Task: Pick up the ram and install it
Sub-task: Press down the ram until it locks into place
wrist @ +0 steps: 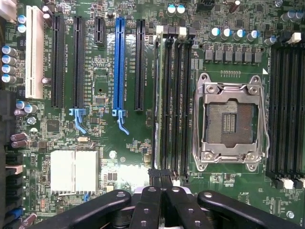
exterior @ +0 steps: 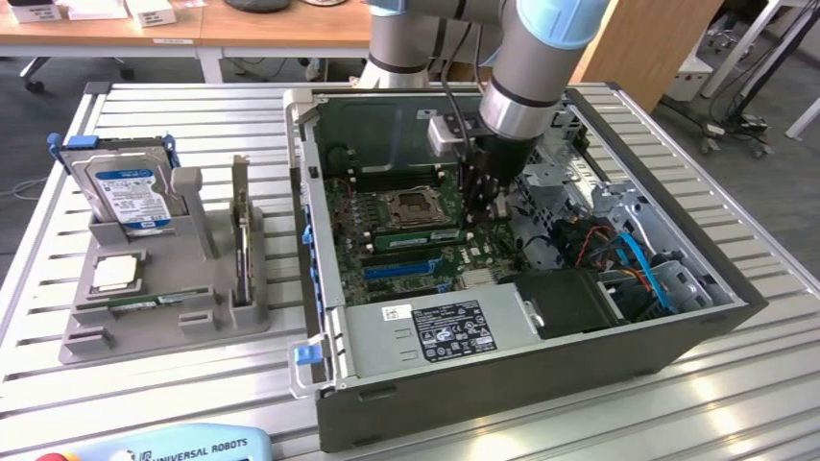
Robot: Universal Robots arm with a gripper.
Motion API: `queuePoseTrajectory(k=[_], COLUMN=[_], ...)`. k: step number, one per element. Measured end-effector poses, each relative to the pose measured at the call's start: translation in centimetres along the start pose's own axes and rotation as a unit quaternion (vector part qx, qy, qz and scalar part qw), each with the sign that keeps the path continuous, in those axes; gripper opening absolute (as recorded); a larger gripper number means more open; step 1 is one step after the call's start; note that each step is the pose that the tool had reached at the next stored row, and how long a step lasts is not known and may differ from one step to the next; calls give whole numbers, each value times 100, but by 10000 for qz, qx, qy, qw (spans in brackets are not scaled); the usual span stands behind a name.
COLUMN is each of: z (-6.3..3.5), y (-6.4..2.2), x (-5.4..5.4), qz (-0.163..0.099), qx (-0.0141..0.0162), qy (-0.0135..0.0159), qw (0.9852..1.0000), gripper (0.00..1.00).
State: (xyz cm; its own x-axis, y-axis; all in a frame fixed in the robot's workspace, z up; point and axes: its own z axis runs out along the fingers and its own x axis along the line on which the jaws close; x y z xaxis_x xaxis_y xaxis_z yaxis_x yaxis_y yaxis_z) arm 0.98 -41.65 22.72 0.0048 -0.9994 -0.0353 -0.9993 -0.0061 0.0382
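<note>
The ram (exterior: 413, 233) is a long green stick standing on edge in a memory slot beside the empty processor socket (exterior: 417, 204), inside the open computer case (exterior: 513, 384). In the wrist view the ram (wrist: 156, 95) runs as a thin line along the outermost of the black memory slots (wrist: 174, 95). My gripper (exterior: 494, 206) reaches down into the case over the motherboard. Its black fingers (wrist: 160, 177) are pressed together right over one end of that slot row. Nothing shows between them, and I cannot tell whether they touch the ram.
A grey parts tray (exterior: 167, 322) on the slatted table at the exterior view's left holds a hard drive (exterior: 126, 192), a square silver chip (exterior: 115, 273), an upright expansion card (exterior: 240, 226) and a thin greenish strip (exterior: 141, 302). Cables and a power supply (exterior: 443, 331) crowd the case.
</note>
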Motion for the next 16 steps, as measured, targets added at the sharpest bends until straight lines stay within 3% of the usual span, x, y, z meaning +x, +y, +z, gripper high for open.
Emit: queuePoseTrajectory(k=[16], z=[30], y=[-1], x=[1], qz=[0], qx=[1], qy=[0], qw=[10000], gripper=[10])
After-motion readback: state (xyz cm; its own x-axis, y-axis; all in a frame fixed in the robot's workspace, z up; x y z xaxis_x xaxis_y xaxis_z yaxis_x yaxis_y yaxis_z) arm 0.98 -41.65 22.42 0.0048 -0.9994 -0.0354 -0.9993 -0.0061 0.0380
